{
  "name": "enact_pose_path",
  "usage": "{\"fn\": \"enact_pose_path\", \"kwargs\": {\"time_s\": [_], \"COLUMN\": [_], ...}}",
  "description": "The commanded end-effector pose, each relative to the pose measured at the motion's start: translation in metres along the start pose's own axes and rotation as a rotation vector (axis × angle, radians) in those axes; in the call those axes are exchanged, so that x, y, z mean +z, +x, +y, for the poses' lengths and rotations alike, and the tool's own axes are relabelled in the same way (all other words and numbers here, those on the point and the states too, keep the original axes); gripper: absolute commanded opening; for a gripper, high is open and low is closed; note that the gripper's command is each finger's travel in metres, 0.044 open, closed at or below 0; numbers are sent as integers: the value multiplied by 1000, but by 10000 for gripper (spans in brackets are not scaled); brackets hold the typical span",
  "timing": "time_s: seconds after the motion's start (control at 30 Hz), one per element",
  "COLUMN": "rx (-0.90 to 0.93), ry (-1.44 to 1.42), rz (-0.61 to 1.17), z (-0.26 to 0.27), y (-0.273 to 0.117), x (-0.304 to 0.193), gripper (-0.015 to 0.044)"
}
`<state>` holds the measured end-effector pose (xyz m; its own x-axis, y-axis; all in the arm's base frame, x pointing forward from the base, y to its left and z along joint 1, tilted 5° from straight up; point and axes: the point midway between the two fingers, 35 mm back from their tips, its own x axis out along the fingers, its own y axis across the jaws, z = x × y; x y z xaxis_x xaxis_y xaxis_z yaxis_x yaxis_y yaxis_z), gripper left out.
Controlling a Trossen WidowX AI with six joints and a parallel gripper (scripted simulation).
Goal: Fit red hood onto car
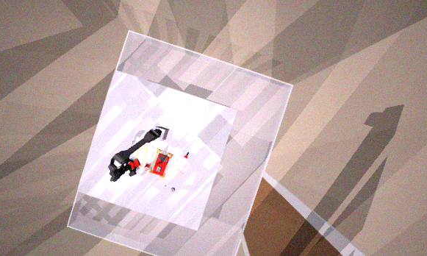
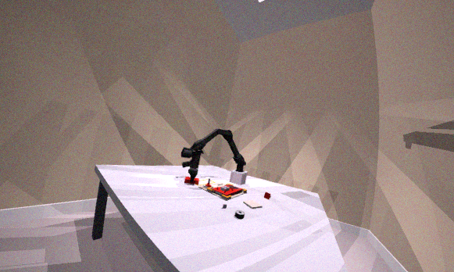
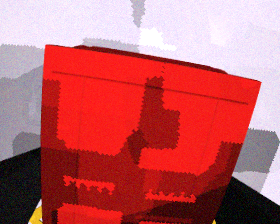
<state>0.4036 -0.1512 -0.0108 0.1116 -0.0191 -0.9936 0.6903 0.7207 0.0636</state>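
The red hood (image 1: pixel 134 163) (image 2: pixel 188 180) (image 3: pixel 101 120) is at table height left of the jig. It fills the middle of the wrist view, roof towards the camera. My gripper (image 1: pixel 134 166) (image 2: pixel 192 180) (image 3: pixel 134 169) points down at it and is shut on the hood, a black finger against each side. Whether the hood touches the table cannot be told. The red chassis (image 1: pixel 164 161) (image 2: pixel 235 191) lies in the yellow-edged jig (image 1: pixel 163 176) (image 2: pixel 227 198), with the grey engine block (image 1: pixel 159 169) (image 2: pixel 224 188) on it. The pegs are too small to make out.
A small red part (image 1: pixel 147 166) (image 2: pixel 208 184) with something upright stands between hood and jig. Beyond the jig lie another red piece (image 1: pixel 186 156) (image 2: pixel 267 195), a beige flat plate (image 2: pixel 252 204), a dark wheel (image 1: pixel 173 190) (image 2: pixel 239 214) and a tiny dark piece (image 2: pixel 224 206).
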Motion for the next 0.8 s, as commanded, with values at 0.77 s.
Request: {"fn": "enact_pose_path", "kwargs": {"time_s": [0.77], "rx": [0], "ry": [0], "rz": [-1], "z": [0], "y": [-60], "x": [1], "gripper": [0]}}
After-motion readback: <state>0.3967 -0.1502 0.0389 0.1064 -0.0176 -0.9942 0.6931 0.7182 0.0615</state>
